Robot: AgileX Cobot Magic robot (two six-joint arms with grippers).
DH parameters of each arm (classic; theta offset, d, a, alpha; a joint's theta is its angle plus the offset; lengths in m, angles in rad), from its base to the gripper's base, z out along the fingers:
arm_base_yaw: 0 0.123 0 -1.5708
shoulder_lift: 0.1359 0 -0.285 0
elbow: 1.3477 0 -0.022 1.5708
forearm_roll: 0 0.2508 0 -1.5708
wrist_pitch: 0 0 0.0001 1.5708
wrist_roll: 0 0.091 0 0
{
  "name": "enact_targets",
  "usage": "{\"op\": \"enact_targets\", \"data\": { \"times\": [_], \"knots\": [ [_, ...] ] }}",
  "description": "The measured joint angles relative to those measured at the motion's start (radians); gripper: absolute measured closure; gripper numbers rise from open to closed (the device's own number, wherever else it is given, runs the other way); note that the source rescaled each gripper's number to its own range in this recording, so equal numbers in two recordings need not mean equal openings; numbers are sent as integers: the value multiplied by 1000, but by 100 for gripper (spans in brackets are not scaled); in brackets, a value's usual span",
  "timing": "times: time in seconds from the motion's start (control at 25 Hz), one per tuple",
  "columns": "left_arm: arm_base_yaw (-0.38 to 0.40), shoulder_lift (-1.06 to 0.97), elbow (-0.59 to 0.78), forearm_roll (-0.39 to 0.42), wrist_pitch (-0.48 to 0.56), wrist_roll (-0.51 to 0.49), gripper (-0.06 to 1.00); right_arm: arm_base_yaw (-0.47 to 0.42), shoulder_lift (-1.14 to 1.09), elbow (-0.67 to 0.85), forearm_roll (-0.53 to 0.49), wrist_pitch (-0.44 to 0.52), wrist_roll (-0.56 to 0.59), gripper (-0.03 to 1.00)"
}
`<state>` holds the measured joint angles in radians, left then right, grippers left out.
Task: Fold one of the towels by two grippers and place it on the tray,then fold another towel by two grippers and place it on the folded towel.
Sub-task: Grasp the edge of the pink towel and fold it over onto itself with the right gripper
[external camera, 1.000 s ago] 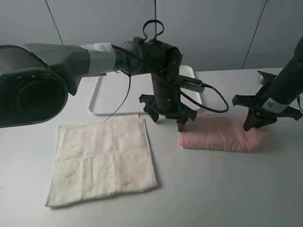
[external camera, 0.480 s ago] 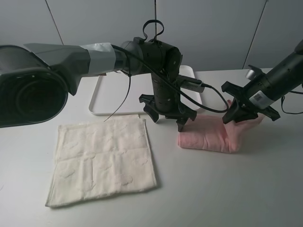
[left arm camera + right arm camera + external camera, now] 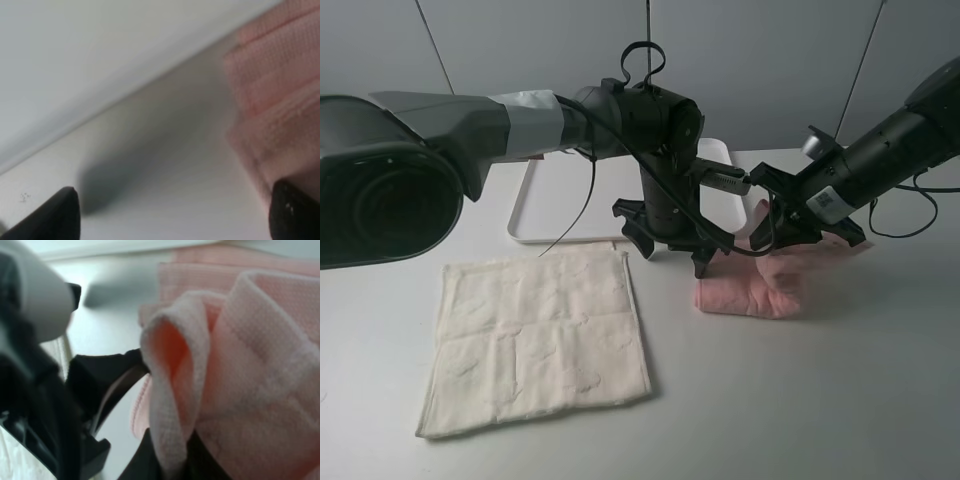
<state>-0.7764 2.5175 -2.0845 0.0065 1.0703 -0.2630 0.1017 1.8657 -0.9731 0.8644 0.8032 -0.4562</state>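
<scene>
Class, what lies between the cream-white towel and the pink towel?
Only bare table separates the cream-white towel from the pink towel; the exterior high view shows it.

Soft, even light, but fuzzy close-up views
The high view is bright and clear, with pale grey shadows on the table (image 3: 800,400) beside the pink towel (image 3: 745,295). Both wrist views are blurry (the cloth sits very near the lens), and the left one shows a smudgy dark shadow.
</scene>
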Motion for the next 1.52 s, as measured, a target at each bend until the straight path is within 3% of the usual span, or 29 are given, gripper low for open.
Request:
{"op": "enact_targets", "data": {
  "times": [0.72,1.04,1.52],
  "knots": [
    [19,-2,-4,-22,13,25,-4,37,0,0,11,-41,0,93],
    [97,-55,-109,-87,132,88,-4,37,0,0,25,-41,0,93],
    [163,-109,-162,-98,144,148,-4,39,0,0,60,-41,-2,93]
  ]
}}
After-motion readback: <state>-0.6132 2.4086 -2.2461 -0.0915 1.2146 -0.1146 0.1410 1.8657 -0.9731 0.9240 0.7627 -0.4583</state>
